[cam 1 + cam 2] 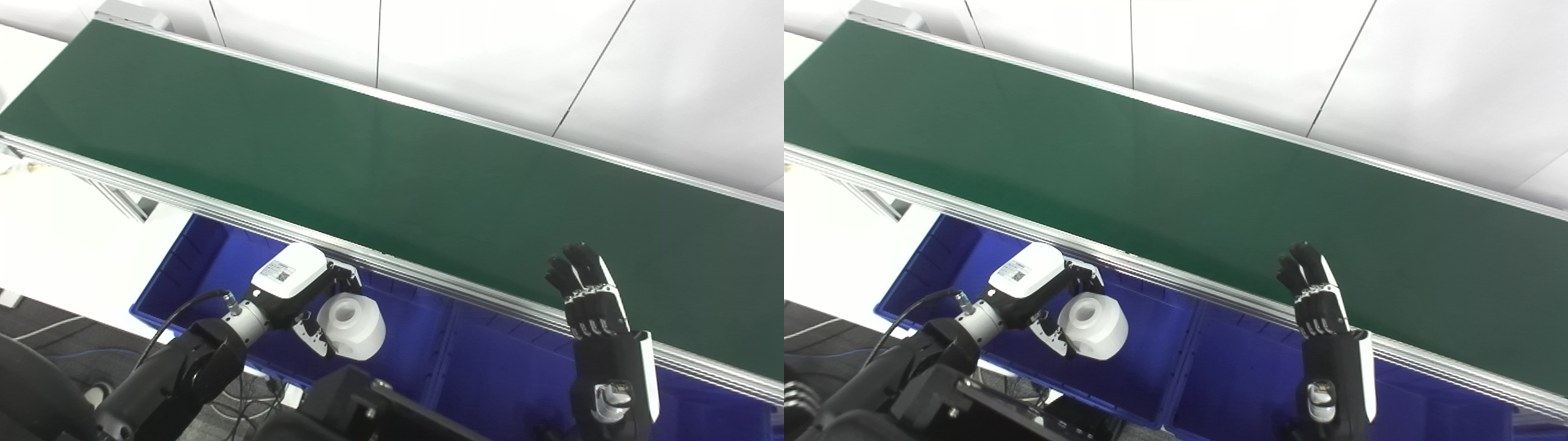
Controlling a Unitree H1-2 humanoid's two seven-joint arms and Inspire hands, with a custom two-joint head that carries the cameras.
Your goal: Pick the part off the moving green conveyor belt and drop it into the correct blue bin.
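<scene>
My left hand (306, 294) is shut on a white cylindrical part (351, 324) with a hole in its top. It holds the part over the left blue bin (202, 257), below the near rail of the green conveyor belt (367, 165). The part also shows in the right eye view (1093, 334). My right hand (591, 294) is open and empty, fingers straight and raised, at the belt's near rail over the right blue bin (490, 373). The belt surface carries no part in view.
The belt's aluminium near rail (429, 278) runs diagonally above both bins. A divider wall (444, 343) separates the two bins. A white wall (551, 55) stands behind the belt. Black equipment (355, 404) sits at the bottom edge, cables on the floor at left.
</scene>
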